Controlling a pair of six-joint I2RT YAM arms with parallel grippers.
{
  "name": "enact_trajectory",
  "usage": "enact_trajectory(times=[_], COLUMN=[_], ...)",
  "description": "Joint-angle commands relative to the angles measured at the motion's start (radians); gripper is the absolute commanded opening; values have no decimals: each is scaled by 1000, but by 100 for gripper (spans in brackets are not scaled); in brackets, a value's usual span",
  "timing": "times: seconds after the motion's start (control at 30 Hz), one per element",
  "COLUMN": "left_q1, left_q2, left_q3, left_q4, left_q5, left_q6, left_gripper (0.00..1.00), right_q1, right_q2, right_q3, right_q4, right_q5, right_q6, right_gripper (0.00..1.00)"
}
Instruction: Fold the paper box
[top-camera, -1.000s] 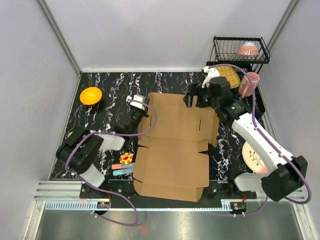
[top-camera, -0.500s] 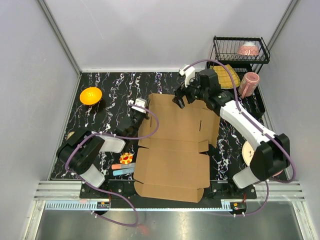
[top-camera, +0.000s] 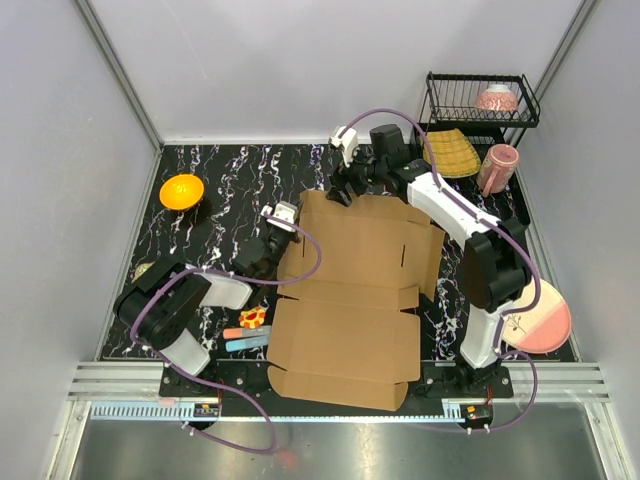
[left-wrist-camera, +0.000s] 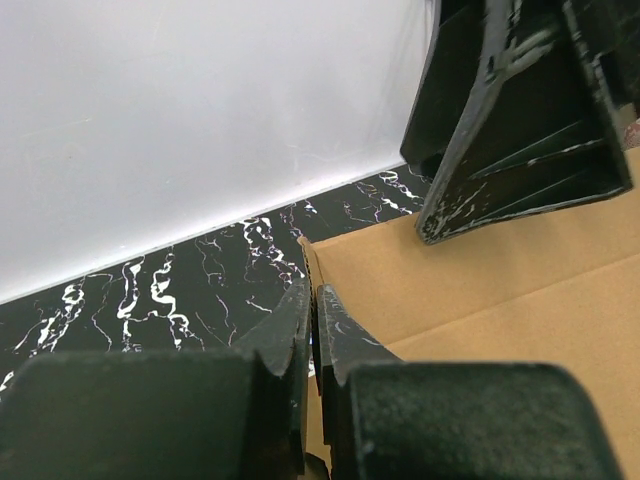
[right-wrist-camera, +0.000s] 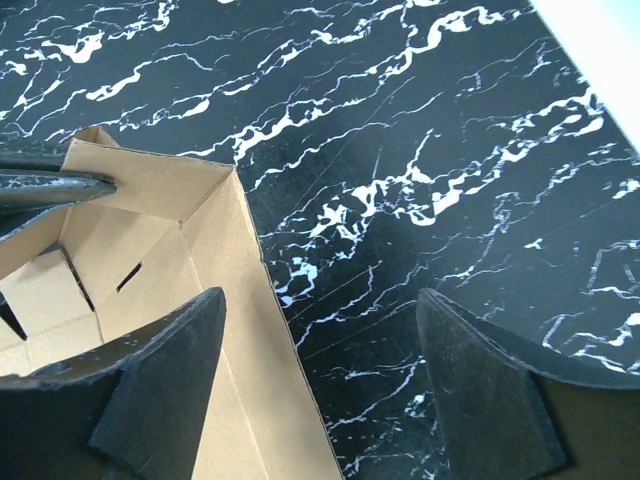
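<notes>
Two grippers sit at the upper left of the paper box (top-camera: 345, 310), which lies mostly flat mid-frame on the black marbled table (top-camera: 225, 175). Your left gripper (top-camera: 276, 224) is pinched tight on the raised flap at the box's left edge. Your right gripper (top-camera: 341, 189) hangs over the top left corner with its jaws spread wide. It grips nothing: one finger is over the cardboard, the other over the table.

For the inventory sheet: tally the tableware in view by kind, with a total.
Bowls: 2, orange bowl, pink bowl in the basket
Cups: 1, pink cup
Plates: 1, pink plate
Total: 4
</notes>
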Motion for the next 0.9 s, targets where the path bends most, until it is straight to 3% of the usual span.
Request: enact_trajectory(times=[0.0,0.37,0.6,0.63,0.77,0.87], left_q1=[-11,-12,-12,-12,-9,-9], left_q2=[-2,23,37,34,9,-29], left_q3=[-24,-23,-5,2,38,75], left_q4=[96,109,105,100,88,34], left_q5=[-6,-39,-110,-134,-234,-268], left_q6=[23,17,17,19,29,13], left_gripper=[4,4,6,7,17,45], right_q1=[-7,1,7,7,16,34], right_q2=[46,84,81,78,57,35], right_q3=[51,28,28,28,24,4], right_q4=[-21,-36,-63,-67,-90,-91], right_q5=[-89,-126,-126,-112,-84,-20], right_q6=[5,42,37,42,53,39], right_gripper=[80,52,24,15,2,0])
